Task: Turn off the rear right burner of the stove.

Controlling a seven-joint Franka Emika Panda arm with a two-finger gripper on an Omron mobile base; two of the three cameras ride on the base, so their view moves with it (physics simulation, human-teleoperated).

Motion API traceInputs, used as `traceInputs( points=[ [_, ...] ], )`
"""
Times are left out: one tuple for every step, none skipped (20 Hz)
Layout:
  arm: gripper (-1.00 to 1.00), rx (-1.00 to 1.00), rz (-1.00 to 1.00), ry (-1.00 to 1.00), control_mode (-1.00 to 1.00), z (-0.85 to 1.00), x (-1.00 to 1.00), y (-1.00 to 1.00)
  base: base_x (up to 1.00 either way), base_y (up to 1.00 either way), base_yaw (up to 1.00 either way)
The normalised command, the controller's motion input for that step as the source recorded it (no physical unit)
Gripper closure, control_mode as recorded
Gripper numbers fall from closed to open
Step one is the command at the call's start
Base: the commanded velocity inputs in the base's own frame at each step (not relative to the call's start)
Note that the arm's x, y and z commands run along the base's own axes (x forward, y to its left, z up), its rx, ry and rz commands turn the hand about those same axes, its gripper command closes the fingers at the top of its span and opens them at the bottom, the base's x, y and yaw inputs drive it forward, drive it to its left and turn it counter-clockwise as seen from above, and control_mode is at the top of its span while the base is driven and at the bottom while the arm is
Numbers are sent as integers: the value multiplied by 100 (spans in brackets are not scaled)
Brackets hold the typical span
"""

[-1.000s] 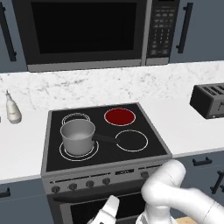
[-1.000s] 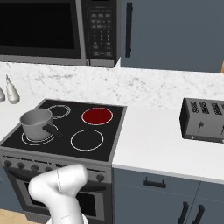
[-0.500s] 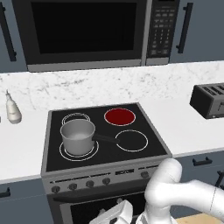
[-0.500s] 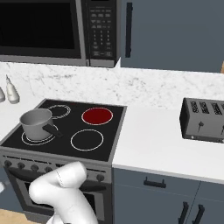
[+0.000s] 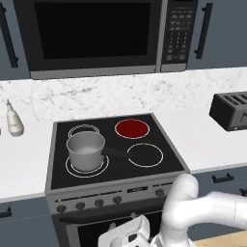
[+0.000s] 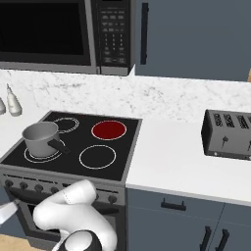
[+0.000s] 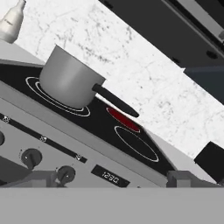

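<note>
Jaws [image 7: 111,180]: held wide apart with nothing between them, seen low in front of the stove's front panel in the hand view; the white hand [image 5: 126,235] is seen below the panel in the left base view.
Arm [image 6: 73,211]: bent in front of the oven door, hiding part of the panel's right end in the left base view.
Knobs [image 7: 31,157]: a row of small dark dials set along the grey panel, just ahead of the fingertips [image 7: 179,178]; a small display [image 7: 109,176] is set to their right.
Stove [image 5: 116,185]: black glass top with four round zones, built into the white desk [image 6: 176,162].
Pot [image 5: 86,150]: grey, placed on the front left zone, its dark handle [image 5: 116,154] pointed right toward the front right ring [image 5: 145,155]; in the hand view the handle is seen just above the red disc.
Burner [image 5: 132,128]: the rear right zone, glowing solid red, located behind the front right ring and right of the unlit rear left ring [image 5: 83,131]; nothing is placed on it.
Bottle [image 5: 14,121]: pale, stood on the desk left of the stove, near the marble wall.
Toaster [image 6: 229,133]: dark, set on the desk well right of the stove.
Microwave [image 5: 101,36]: black, mounted above the stove between blue-grey cabinets [image 6: 196,37].
</note>
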Motion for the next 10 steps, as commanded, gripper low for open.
traceInputs(
  points=[
    [-100, -3, 0, 0, -100, -3, 50, 0, 0, 0, 0],
    [-100, -3, 0, -1, -100, -5, 49, 0, 0, 0, 0],
    [-100, 0, 0, 0, -100, -6, 41, 0, 0, 0, 0],
    [-100, 0, 0, 0, -100, -4, 27, 0, 0, 0, 0],
    [-100, 0, 0, 0, -100, -4, 33, -4, 0, 0, 0],
    [-100, 0, 0, 0, -100, -5, 39, -8, 0, 0, 0],
    [-100, 0, 0, 0, -100, -3, 46, -4, 0, 0, 0],
    [-100, 0, 0, 0, -100, -8, 59, 0, 0, 0, 0],
    [-100, 0, 2, 0, -100, -11, 52, 0, 0, 0, 0],
    [-100, 0, 3, 0, -100, -19, 45, 0, 0, 0, 0]
  ],
)
